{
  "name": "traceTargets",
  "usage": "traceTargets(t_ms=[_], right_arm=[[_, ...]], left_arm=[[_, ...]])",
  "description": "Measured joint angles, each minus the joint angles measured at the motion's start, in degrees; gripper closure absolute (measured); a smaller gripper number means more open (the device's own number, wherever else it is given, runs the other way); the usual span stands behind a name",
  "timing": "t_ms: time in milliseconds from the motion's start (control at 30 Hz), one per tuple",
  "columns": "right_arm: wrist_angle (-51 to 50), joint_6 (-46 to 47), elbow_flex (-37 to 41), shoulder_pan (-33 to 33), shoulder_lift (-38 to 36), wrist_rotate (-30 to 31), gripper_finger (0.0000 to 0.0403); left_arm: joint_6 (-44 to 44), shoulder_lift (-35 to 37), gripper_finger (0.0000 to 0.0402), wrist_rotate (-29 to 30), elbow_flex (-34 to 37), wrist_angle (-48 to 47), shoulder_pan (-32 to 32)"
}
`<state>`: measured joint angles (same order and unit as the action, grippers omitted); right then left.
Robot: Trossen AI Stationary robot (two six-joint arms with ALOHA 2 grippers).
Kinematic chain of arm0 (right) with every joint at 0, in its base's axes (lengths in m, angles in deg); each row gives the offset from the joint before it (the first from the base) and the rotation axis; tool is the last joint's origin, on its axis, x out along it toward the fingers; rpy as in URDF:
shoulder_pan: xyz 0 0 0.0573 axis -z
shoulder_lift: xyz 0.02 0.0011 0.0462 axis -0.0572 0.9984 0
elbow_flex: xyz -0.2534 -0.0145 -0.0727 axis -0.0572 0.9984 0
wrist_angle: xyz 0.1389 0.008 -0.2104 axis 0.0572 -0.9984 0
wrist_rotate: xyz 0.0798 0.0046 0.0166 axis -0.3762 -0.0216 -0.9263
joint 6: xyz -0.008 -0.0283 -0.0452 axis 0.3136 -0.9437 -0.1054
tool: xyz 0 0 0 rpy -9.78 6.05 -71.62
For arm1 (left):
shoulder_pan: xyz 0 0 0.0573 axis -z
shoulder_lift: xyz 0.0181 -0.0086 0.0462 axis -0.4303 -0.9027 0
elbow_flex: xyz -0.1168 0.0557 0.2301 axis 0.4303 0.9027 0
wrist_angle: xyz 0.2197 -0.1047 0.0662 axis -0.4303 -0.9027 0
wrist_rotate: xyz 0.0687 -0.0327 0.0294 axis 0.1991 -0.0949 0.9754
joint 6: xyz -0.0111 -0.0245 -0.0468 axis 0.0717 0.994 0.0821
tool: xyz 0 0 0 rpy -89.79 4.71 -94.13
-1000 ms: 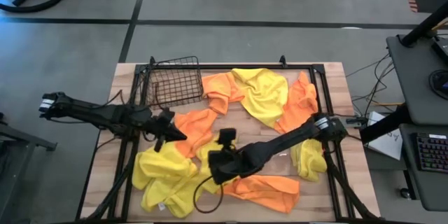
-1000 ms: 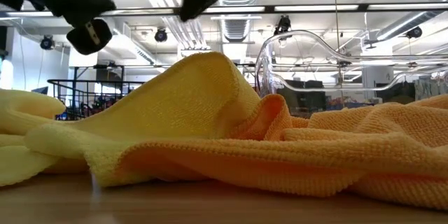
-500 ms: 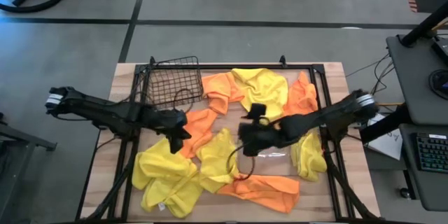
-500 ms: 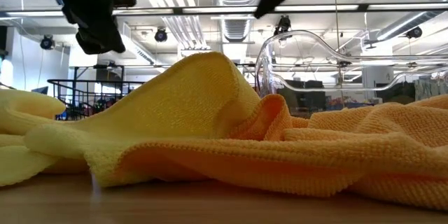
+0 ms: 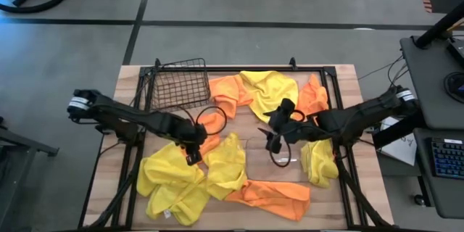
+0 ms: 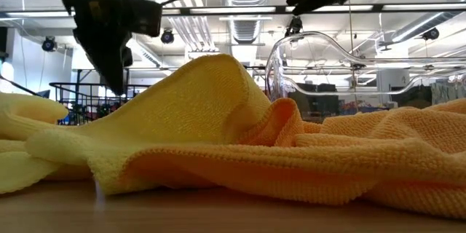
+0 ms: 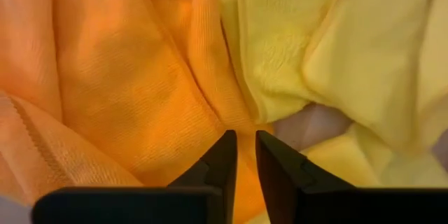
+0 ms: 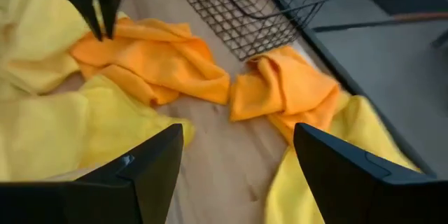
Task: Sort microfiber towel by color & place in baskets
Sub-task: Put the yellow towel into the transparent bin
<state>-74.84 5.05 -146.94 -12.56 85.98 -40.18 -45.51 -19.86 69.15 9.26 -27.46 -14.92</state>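
Sorting: bright orange and yellow microfiber towels [image 5: 270,96] lie heaped across the wooden table [image 5: 129,87], none of them in either container.
Orange target: a crumpled orange microfiber cloth [image 5: 205,125] sits mid-table, touching a yellow cloth [image 5: 226,165] on its near side.
Baskets: the dark brown wire-mesh basket [image 5: 178,84] stands tilted at the table's far left; the clear plastic bin [image 5: 274,168] rests near centre between the towels. Both appear to hold nothing.
Change: within the last second the left gripper [image 5: 192,150] has lowered beside the orange cloth's edge, while the right gripper [image 5: 275,143] has pulled back from the yellow heap toward the clear bin.
Meaning: the left arm looks set to take the first orange cloth; no towel has been sorted yet.
Left arm pose: stretched low from the left edge, wrist bent down, its two dark fingers drawn nearly together with only a thin slit between them, tips just above the seam where orange meets yellow, grasping nothing.
Right arm pose: reaching in from the right edge, its fingers [image 8: 143,171] spread wide and empty, hovering over the bin's far rim.
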Motion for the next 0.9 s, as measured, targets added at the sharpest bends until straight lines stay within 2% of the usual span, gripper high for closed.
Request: traceTargets(t_ms=[133, 267, 533, 700, 900], right_arm=[[-0.1, 3.1, 0.6, -0.1, -0.3, -1.5, 0.0120], [-1.6, 5.7, 0.3, 0.1, 0.4, -6.2, 0.0111], [-18.5, 27.4, -2.1, 1.6, -0.1, -6.6, 0.0117], [-24.6, 32.4, -1.8, 6.8, 0.2, -9.6, 0.0117], [-25.8, 30.3, -1.7, 16.4, 1.2, -15.6, 0.0107]], left_arm=[[-0.2, -2.0, 0.0325, 0.9, 0.0, 0.0, 0.1], [-0.9, -2.9, 0.0297, 3.1, 0.0, -0.5, 0.9], [-2.9, -1.8, 0.0280, 5.7, 0.0, -0.4, 3.5], [-5.6, -1.5, 0.0282, 6.0, 0.1, 2.1, 3.7], [-8.0, -1.3, 0.0283, 6.1, 0.1, 5.6, 3.7]])
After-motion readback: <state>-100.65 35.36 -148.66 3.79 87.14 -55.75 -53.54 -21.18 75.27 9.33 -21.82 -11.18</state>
